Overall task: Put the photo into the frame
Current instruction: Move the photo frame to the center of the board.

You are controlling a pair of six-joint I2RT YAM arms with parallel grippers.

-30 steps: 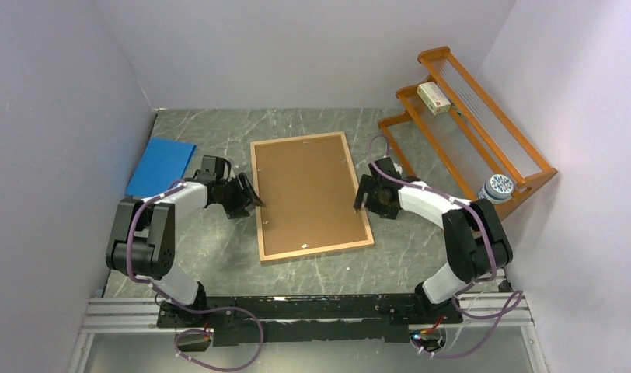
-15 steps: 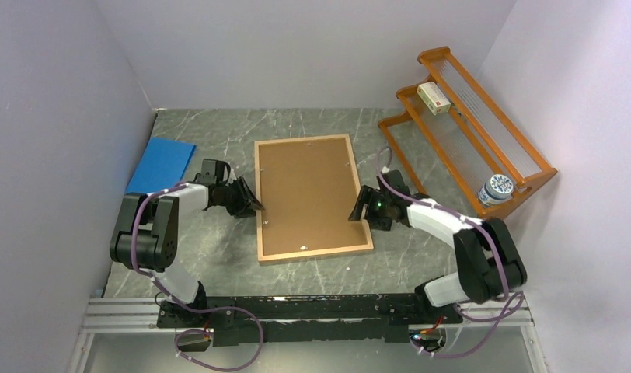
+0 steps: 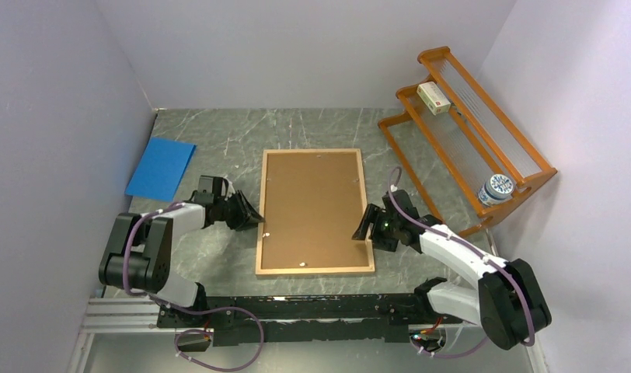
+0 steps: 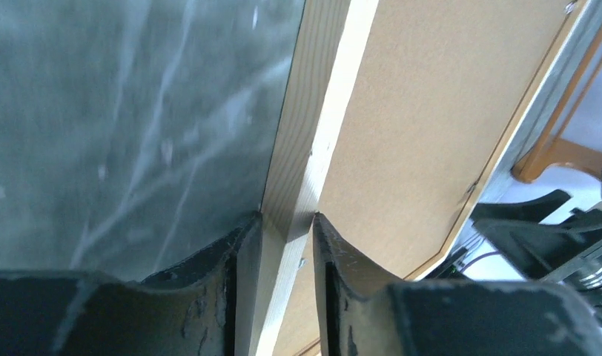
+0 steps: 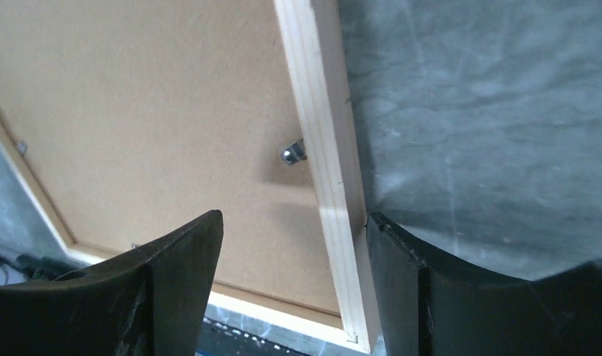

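On the grey marbled table (image 3: 219,136), between white walls (image 3: 297,54), the left gripper (image 3: 255,219) pinched the frame (image 3: 315,270); the right gripper (image 3: 364,226) gaped astride its right edge.

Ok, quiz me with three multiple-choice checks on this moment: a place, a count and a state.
1. The blue sheet lies: A far left; B centre; C near right.
2. Items on the rack: A one; B two; C four.
3. The left gripper is: A open in the air; B shut on the rail of the frame; C holding paper.
Answers: A, the top view shows it far left. B, a box and a jar. B, the wrist view shows both fingers pressing the rail.
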